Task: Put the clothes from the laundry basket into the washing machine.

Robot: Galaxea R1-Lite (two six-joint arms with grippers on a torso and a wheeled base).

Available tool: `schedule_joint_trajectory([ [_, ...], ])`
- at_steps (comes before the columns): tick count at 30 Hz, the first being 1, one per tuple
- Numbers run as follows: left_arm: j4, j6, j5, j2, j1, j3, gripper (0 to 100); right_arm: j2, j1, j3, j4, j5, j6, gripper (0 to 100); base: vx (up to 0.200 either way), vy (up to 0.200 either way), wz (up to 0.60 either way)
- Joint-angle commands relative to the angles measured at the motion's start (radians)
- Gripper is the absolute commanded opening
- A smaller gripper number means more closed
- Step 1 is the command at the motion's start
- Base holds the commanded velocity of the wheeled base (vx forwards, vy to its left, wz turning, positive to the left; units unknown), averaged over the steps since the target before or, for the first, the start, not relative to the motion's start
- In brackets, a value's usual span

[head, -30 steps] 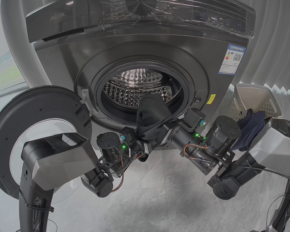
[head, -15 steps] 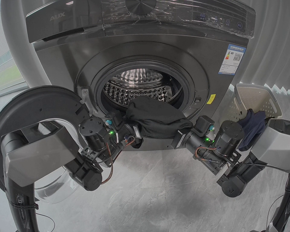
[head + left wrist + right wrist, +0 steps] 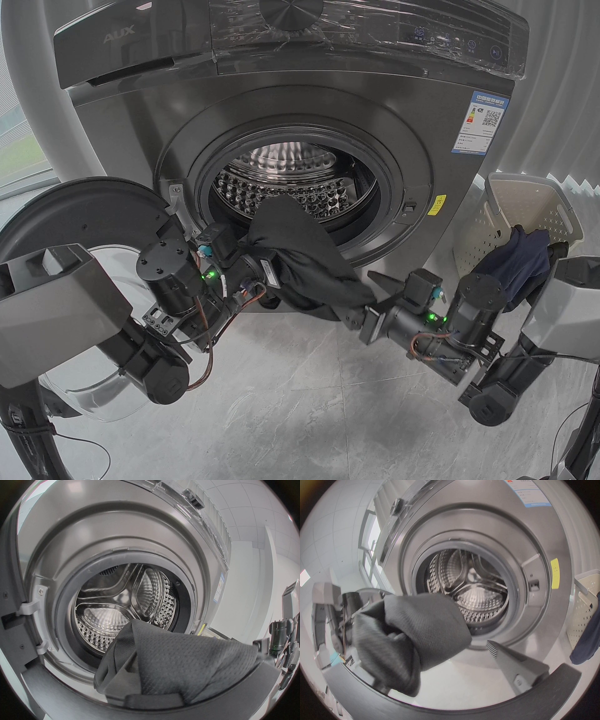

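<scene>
Loading is under way: black mesh garment [image 3: 300,250] drapes over the left gripper [image 3: 275,250], whose grip cannot be told, at the drum mouth of the grey front-loading washing machine [image 3: 400,125], the right gripper [image 3: 361,300] gaping at its trailing end, so it likely next needs pushing inside.

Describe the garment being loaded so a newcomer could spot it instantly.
Start at the grey washing machine and its round open drum mouth. Hanging in front of that mouth's lower edge, clear of the floor, is the black garment. The only other cloths, a dark blue garment and a black one, drape over the white laundry basket on the right.
</scene>
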Motion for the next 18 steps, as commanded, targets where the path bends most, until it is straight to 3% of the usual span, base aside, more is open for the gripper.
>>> schedule_joint_trajectory([
  [1,0.002,0.001,0.001,-0.144,-0.006,0.177,0,-0.094,0.028,0.224,0.001,0.065,-0.041,100,0.000,0.000,0.00],
  [2,-0.001,0.009,-0.009,-0.182,-0.006,0.267,0,-0.108,0.038,0.307,0.001,0.073,-0.045,100,0.000,0.000,0.00],
  [3,-0.001,0.009,-0.009,-0.182,-0.006,0.267,0,-0.108,0.038,0.307,0.001,0.073,-0.045,100,0.000,0.000,0.00],
  [4,-0.004,0.020,-0.027,-0.219,-0.006,0.375,0,-0.111,0.040,0.364,0.001,0.084,-0.045,100,0.000,0.000,0.00],
  [6,-0.005,0.033,-0.087,-0.262,-0.006,0.445,0,-0.111,0.038,0.399,-0.001,0.087,-0.044,100,0.000,0.000,0.00],
  [9,-0.004,0.029,-0.156,-0.309,0.000,0.467,0,-0.105,0.022,0.411,0.001,0.087,-0.047,100,0.000,0.000,0.00],
  [11,-0.005,0.041,-0.154,-0.308,0.003,0.468,0,-0.102,0.022,0.419,0.001,0.087,-0.045,100,0.000,0.000,0.00],
  [18,-0.004,0.040,-0.140,-0.262,0.006,0.478,0,-0.096,0.038,0.466,-0.001,0.090,-0.044,100,0.000,0.000,0.00],
])
